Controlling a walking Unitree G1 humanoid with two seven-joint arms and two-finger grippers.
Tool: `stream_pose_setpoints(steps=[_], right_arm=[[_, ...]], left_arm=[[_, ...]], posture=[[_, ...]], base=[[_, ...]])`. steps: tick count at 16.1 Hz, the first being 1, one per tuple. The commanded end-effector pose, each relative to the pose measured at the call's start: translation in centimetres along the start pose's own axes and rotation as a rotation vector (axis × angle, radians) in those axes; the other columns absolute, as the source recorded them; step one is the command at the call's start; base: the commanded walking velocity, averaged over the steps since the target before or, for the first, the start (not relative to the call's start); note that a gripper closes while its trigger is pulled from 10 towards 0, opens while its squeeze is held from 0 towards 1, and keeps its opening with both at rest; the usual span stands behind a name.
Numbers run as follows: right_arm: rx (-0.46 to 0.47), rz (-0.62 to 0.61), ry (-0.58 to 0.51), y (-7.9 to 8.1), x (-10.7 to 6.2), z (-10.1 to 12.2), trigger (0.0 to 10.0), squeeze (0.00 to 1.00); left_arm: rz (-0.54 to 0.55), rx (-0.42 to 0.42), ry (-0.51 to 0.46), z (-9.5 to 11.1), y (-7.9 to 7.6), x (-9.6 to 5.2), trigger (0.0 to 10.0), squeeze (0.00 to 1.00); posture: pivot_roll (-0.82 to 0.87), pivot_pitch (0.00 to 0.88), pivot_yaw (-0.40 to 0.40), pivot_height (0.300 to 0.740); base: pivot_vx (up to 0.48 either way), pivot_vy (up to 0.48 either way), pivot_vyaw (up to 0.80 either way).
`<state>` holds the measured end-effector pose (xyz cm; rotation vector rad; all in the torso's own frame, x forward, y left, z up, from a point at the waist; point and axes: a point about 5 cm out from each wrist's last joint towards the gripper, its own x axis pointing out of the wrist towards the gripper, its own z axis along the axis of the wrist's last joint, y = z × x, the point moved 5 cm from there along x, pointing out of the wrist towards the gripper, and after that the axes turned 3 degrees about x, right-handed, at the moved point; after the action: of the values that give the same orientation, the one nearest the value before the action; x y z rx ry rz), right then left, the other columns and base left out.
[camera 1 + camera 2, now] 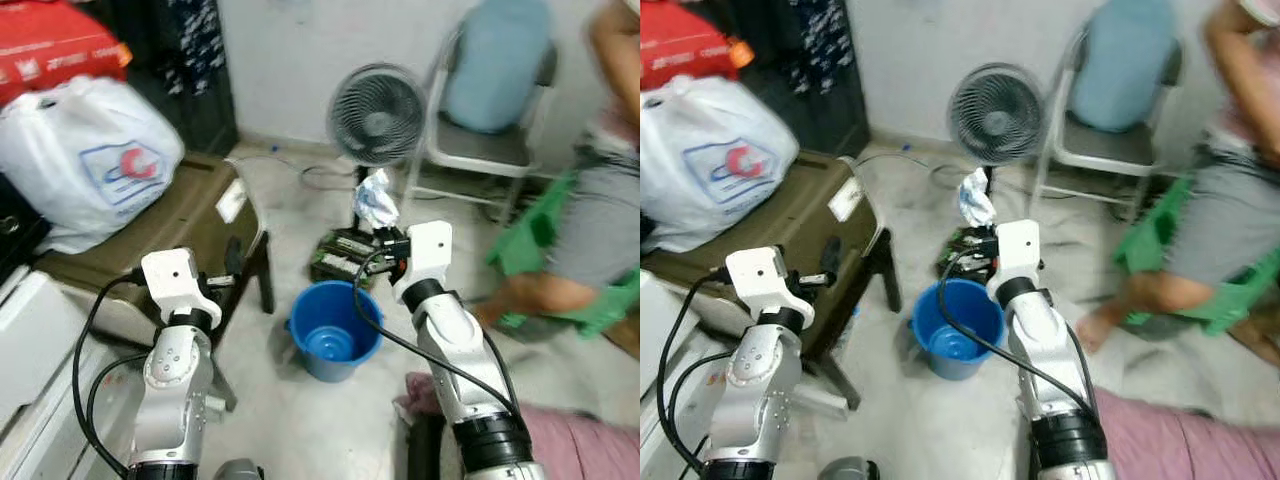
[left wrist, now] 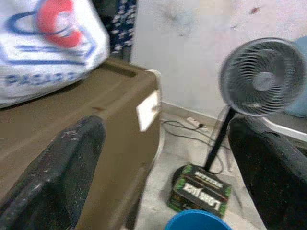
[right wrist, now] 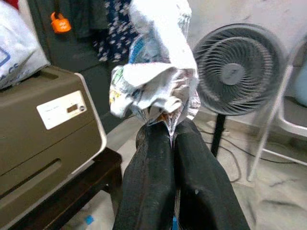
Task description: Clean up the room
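My right gripper (image 1: pixel 385 237) is shut on a crumpled white and blue wrapper (image 1: pixel 376 199), held up in the air just beyond the far rim of a blue bucket (image 1: pixel 334 331) on the floor. In the right wrist view the wrapper (image 3: pixel 156 72) sticks out from between the two closed black fingers (image 3: pixel 148 182). My left gripper (image 1: pixel 232 268) is raised beside the brown suitcase (image 1: pixel 165 225), open with nothing between its fingers (image 2: pixel 57 172). The bucket's rim (image 2: pixel 196 221) is seen low between them.
A standing fan (image 1: pixel 378 115) and a green box (image 1: pixel 347 257) sit behind the bucket. A white plastic bag (image 1: pixel 85 160) rests on the suitcase. A folding chair (image 1: pixel 490 110) stands by the wall. A person (image 1: pixel 590 215) crouches at right near green plastic. Pink cloth (image 1: pixel 560 440) lies at lower right.
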<state>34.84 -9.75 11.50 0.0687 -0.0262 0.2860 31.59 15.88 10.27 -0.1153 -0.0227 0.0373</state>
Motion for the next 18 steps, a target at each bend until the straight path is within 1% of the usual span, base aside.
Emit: stream_pose_setpoints(steps=[1,2,8,11,14,18], right_arm=[[-0.004,0.006,0.001,0.20,0.13,0.09,10.0,0.00],[-0.002,0.004,0.001,0.19,0.11,0.07,10.0,0.00],[0.004,-0.008,0.010,-0.01,0.10,-0.18,10.0,0.00],[0.004,-0.011,0.011,-0.12,0.10,-0.21,10.0,0.00],[-0.005,-0.003,0.005,0.00,0.16,-0.15,10.0,0.00],[-0.006,-0.001,0.005,0.03,0.20,-0.15,10.0,0.00]], left_arm=[[-0.002,0.002,-0.009,0.27,0.08,-0.02,10.0,0.00],[-0.004,0.003,-0.009,0.26,0.06,-0.03,10.0,0.00],[-0.007,0.004,-0.006,0.18,-0.03,-0.04,10.0,0.00],[-0.007,0.003,-0.007,0.18,-0.09,-0.03,10.0,0.00],[-0.012,0.004,-0.010,0.21,-0.14,0.02,10.0,0.00],[-0.014,0.004,-0.011,0.22,-0.15,0.05,10.0,0.00]], posture=[[0.04,0.043,-0.041,0.740],[0.04,0.043,-0.040,0.740],[0.04,0.040,-0.041,0.740],[0.04,0.038,-0.042,0.740],[0.04,0.034,-0.044,0.740],[0.04,0.033,-0.043,0.740]], base=[[0.270,0.000,0.80],[0.274,0.000,0.80],[0.267,0.000,0.00],[0.000,0.000,0.00],[0.291,0.000,0.00],[0.299,0.000,0.80]])
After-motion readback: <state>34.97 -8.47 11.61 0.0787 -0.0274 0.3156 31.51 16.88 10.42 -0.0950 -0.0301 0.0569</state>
